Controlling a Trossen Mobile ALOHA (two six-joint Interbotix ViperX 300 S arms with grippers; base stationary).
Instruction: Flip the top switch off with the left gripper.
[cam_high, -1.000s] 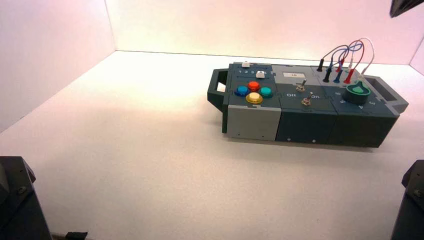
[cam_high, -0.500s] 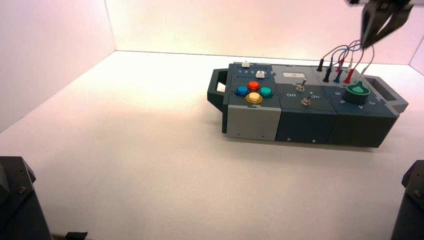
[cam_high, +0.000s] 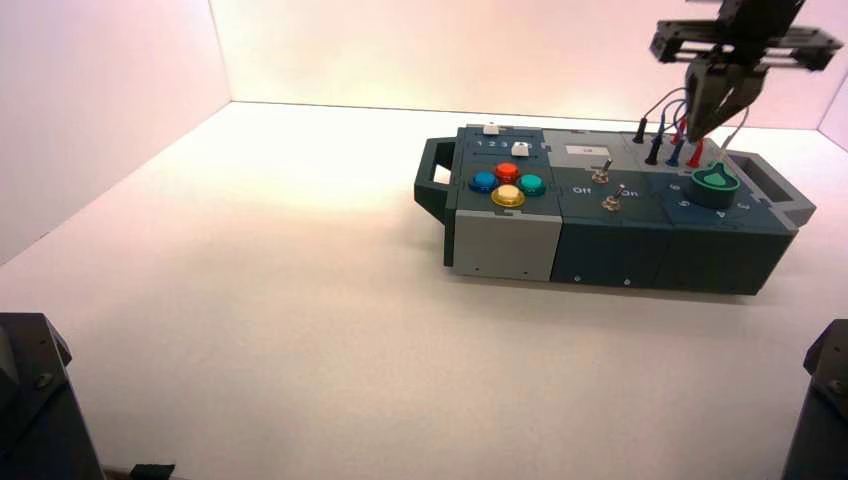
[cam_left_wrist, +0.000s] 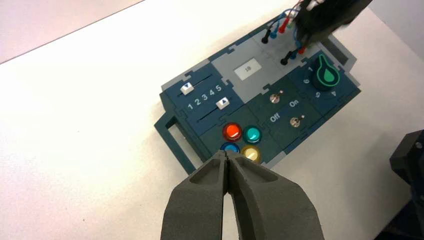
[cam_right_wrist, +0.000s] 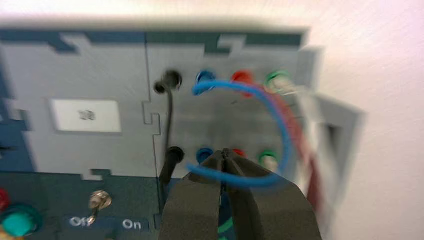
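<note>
Pale walls (cam_high: 480, 60) back the worktop (cam_high: 300, 300); near its back right corner, the box (cam_high: 505, 245) carries the top switch (cam_high: 601, 175) beside the label (cam_high: 587, 150). Left gripper (cam_left_wrist: 226, 154), outside the high view: closed, empty. Right gripper (cam_high: 697, 136), closed, hovers by the wires (cam_high: 667, 98)

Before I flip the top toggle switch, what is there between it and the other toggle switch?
Between the top toggle switch and the other one lies a dark blue strip lettered "Off" and "On", seen in the left wrist view.
</note>
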